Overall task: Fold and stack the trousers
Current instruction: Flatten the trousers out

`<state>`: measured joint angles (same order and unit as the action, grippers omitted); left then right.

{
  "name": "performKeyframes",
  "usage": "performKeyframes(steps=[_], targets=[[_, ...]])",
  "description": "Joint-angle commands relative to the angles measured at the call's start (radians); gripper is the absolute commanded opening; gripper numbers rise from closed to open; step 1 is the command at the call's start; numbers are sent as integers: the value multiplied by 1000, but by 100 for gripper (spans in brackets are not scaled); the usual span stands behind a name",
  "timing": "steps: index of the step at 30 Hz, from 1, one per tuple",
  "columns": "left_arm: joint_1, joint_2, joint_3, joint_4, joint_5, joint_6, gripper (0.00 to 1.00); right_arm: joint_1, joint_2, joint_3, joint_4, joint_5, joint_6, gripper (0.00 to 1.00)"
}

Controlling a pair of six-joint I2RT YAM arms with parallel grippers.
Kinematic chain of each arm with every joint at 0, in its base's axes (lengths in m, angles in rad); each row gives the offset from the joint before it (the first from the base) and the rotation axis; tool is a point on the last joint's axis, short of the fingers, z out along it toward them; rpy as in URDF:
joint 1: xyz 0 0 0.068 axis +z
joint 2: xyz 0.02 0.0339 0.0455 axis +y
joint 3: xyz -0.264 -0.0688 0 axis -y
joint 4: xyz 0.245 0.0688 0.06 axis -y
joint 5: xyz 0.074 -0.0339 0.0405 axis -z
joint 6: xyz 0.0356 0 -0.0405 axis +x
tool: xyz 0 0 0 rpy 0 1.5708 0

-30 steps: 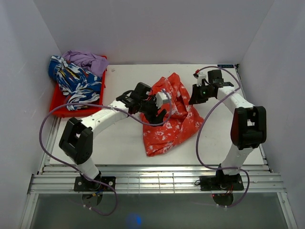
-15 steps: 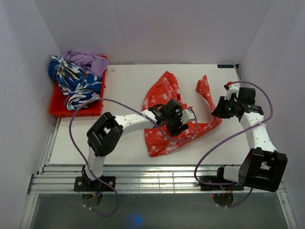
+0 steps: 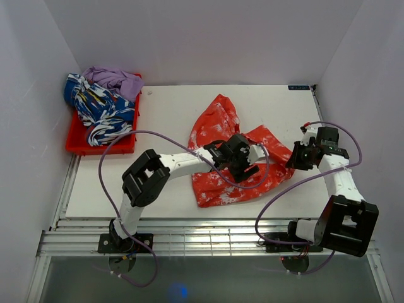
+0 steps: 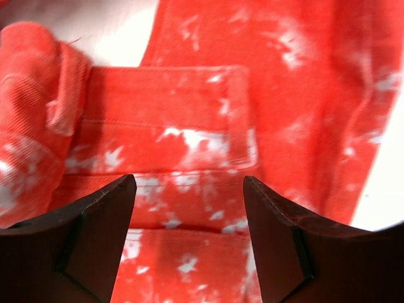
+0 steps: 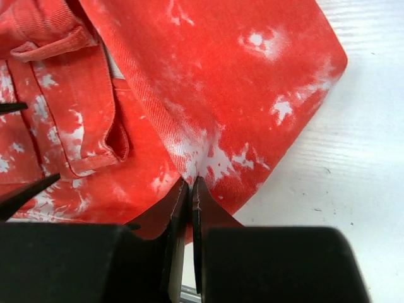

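White table [image 3: 164, 189] before me, flat, matt, fine grain visible in my right wrist view [image 5: 328, 158]. Trousers [image 3: 218, 123] lie directly on it, right of centre, rumpled, not folded: one part reaches toward far edge, another spreads toward right edge, third toward near edge. Belt loops and pocket seam face up in wrist views. Red bin [image 3: 101, 149] sits at far left edge of table, well apart from trousers. Small dark tag [image 3: 299, 87] at far right corner. Slatted metal frame [image 3: 208, 240] borders near edge.
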<state>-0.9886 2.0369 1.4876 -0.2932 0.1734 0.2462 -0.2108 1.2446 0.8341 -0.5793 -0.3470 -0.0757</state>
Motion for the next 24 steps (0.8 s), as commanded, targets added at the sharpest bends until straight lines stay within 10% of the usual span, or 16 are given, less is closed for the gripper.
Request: performKeyframes(steps=[1, 13, 16, 20, 24], targets=[[-36, -23, 52, 29, 29, -21, 80, -30, -27, -10, 19, 42, 31, 8], [-68, 183, 243, -58, -113, -88, 69, -70, 18, -1, 45, 42, 50, 8], [-58, 145, 200, -52, -159, -88, 52, -85, 30, 0, 53, 54, 36, 8], [-19, 4, 116, -34, -221, -78, 4, -101, 42, -4, 62, 77, 2, 8], [25, -195, 30, -41, -221, -68, 0, -113, 53, -12, 79, 100, -15, 8]])
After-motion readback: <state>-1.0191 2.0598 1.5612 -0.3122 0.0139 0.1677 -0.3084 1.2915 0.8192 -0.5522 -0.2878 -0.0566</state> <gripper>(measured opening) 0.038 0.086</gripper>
